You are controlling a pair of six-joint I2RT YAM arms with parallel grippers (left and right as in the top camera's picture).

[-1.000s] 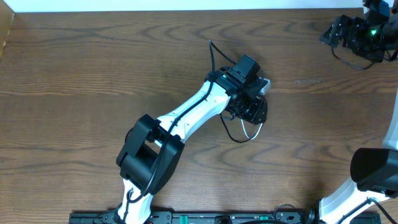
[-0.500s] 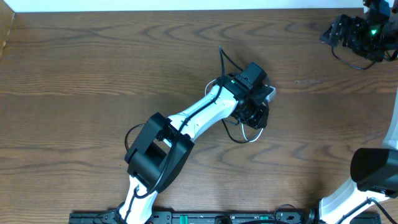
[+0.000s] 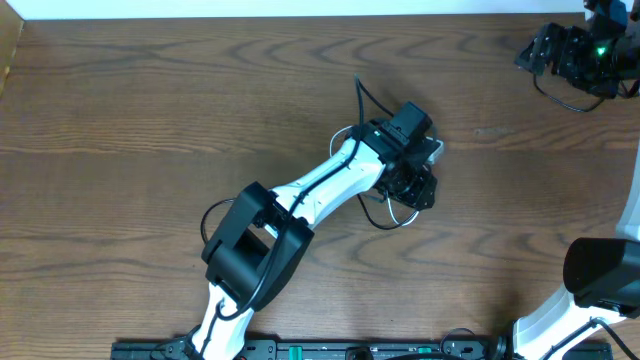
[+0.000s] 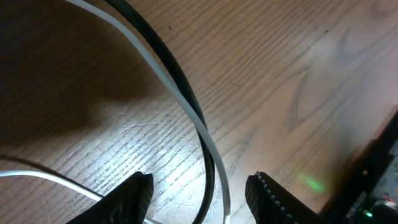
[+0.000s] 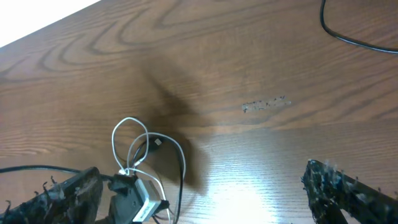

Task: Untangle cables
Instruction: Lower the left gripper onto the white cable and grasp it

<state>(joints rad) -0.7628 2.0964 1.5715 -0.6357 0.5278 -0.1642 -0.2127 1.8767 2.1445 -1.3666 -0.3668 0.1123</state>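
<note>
The left gripper [image 3: 412, 186] covers most of the cables [image 4: 186, 93].

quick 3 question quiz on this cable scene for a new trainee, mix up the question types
1. True or false: the right gripper is shut on a cable.
2. In the left wrist view, the black cable and white cable run: A) side by side between the open jaws of the left gripper; B) far outside the jaws; C) apart, at opposite edges of the picture.
3. Fill in: in the right wrist view the white cable forms small ___ on the table.
Key: 1 false, it is open and empty; 2 A; 3 loops.
</note>
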